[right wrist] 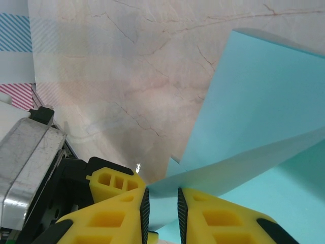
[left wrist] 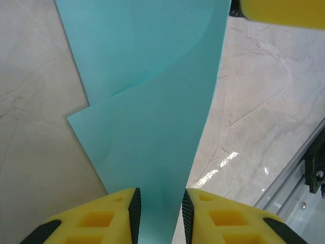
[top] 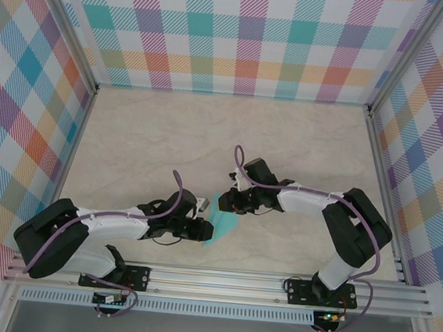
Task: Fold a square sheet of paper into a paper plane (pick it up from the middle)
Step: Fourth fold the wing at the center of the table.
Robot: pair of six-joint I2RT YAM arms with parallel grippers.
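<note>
Top external: left pincer (top: 202,227) and right pincer (top: 230,204) meet nose to nose low over the desk (top: 145,143), with the square sheet of paper (top: 222,227) caught between them, partly creased, not yet a plane. Left wrist: left pincer's pads (left wrist: 133,208) sit part-spread; the sheet's face runs through the gap and fans out ahead of the tips, one layer lapping another. Nothing looks squeezed there, so I read it as loose, not clamped. Right wrist: right pincer's pads (right wrist: 144,208) are nearly together and a bowed layer of the sheet feeds straight into the slot. The rest rises up and to the right of the tips, clear of the desk, but the sheet reads as loose, not pinched. Step in hand, my guess: setting a fold, one side to hold while the other takes a new bite. To do it well: right pincer holds firm, no twist, or the thin paper buckles. Left pincer closes right on the fold line by its tips, then presses the crease down on the desk and slides along it. Line up edges before squeezing, and don't pull the two apart or it could tear
</note>
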